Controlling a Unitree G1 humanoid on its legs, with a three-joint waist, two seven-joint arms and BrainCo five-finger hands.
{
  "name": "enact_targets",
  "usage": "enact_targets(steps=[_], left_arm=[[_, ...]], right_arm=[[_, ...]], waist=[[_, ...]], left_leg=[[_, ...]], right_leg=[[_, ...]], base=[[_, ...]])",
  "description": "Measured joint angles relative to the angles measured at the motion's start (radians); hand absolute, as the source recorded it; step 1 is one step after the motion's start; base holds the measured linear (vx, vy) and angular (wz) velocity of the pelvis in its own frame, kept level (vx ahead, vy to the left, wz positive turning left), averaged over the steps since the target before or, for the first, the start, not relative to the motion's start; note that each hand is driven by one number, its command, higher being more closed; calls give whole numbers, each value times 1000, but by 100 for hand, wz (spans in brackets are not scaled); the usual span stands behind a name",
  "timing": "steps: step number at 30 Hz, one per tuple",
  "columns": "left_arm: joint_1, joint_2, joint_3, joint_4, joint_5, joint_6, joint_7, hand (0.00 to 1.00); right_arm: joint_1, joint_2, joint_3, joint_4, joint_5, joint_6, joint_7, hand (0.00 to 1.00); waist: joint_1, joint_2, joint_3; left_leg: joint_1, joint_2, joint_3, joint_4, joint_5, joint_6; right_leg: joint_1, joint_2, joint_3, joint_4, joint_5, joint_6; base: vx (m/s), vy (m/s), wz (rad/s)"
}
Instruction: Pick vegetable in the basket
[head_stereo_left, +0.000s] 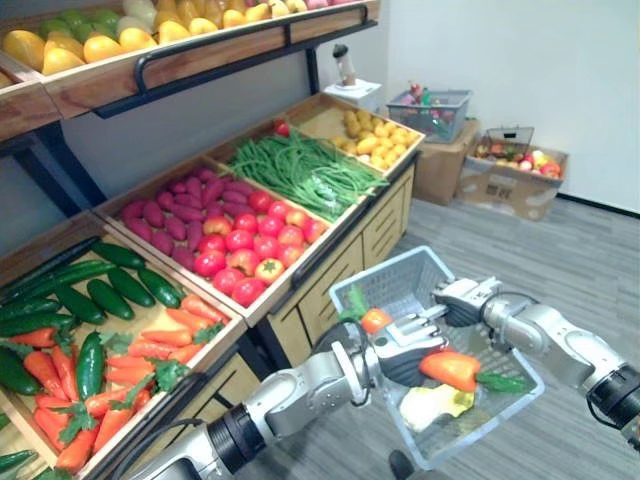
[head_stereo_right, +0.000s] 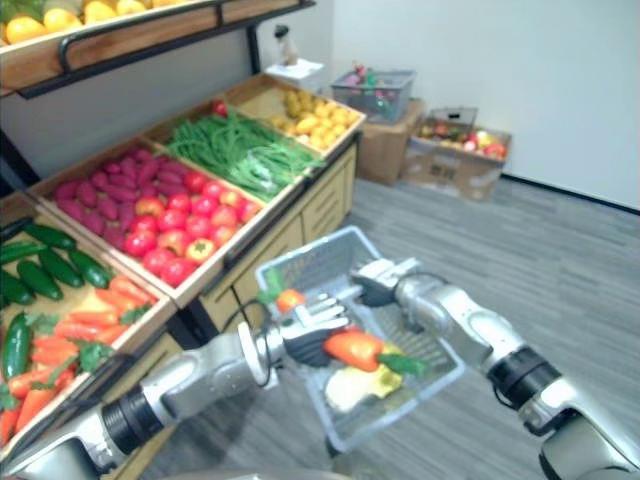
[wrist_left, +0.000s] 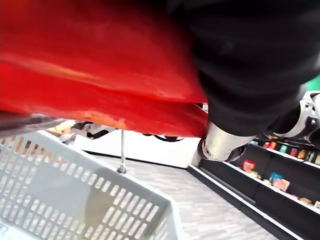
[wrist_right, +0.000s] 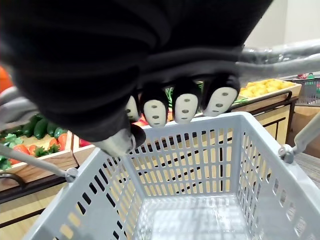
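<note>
A grey plastic basket (head_stereo_left: 395, 268) hangs in front of the vegetable stand. My right hand (head_stereo_left: 465, 298) is curled round its handle bar, and its fingers (wrist_right: 185, 105) show wrapped over the bar in the right wrist view. My left hand (head_stereo_left: 405, 358) reaches over the basket's open top, shut on an orange-red carrot (head_stereo_left: 452, 368) with a green leafy end. That carrot (wrist_left: 100, 75) sits right against the palm, above the inside of the basket. My left hand also holds a small orange-red vegetable (head_stereo_left: 375, 320) with a green leaf, and inside the basket lies a pale yellow item (head_stereo_left: 435, 405).
The wooden stand at the left holds crates of cucumbers (head_stereo_left: 105, 290), carrots (head_stereo_left: 130, 365), tomatoes (head_stereo_left: 250, 245), purple tubers (head_stereo_left: 175, 210), green beans (head_stereo_left: 300, 170) and yellow produce (head_stereo_left: 375, 135). Cardboard boxes (head_stereo_left: 510, 180) and another grey basket (head_stereo_left: 440, 112) stand by the far wall.
</note>
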Motion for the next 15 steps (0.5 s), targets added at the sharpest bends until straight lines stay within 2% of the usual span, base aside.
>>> enact_targets(steps=[6,15], left_arm=[[1,-8,-60,-52,-7,-22,-16,100],[12,-5,-91,-131,-40,-30,-26,100]], right_arm=[[-18,1,-2,16,0,2,5,100],[-13,22,-161,74,2,10,-6,100]], waist=[[1,-3,27],[4,-4,57]], left_leg=[[-18,24,-11,38,-13,1],[-61,39,-40,67,-28,6]], right_leg=[[-1,-5,-19,1,0,0],[-8,-34,-70,1,0,0]], base=[[-26,3,9],[-19,11,18]])
